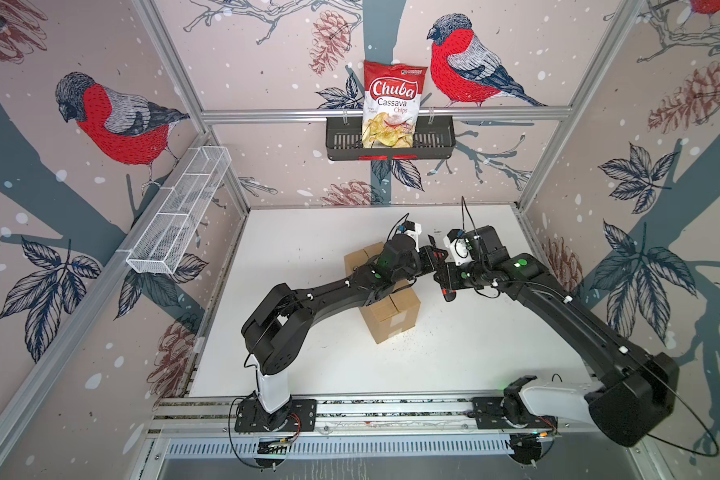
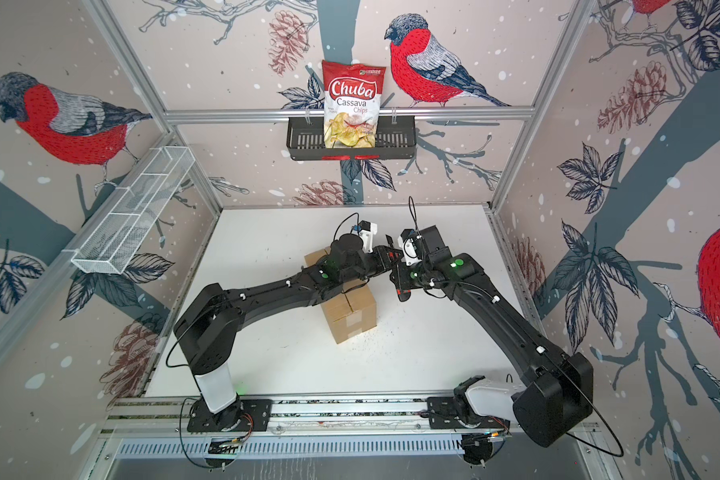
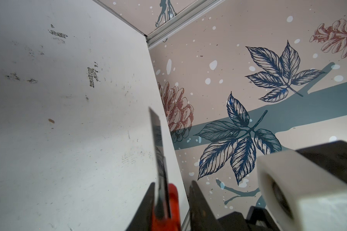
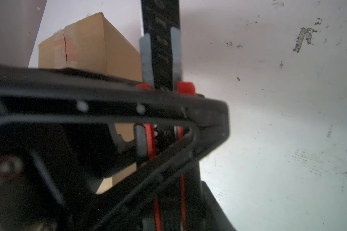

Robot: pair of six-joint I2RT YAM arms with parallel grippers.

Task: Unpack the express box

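Top views: express box sits left of the left pincer, apart

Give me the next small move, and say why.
Probably draw the left hand back off the box cutter. Its fingers stand loosely around the extended blade, a gap on one side, while the right hand appears to carry the cutter. The express box sits with its flaps shut.

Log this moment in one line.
box cutter: blade out, between grippers | left gripper: open around cutter | right gripper: grip unclear | express box: flaps closed
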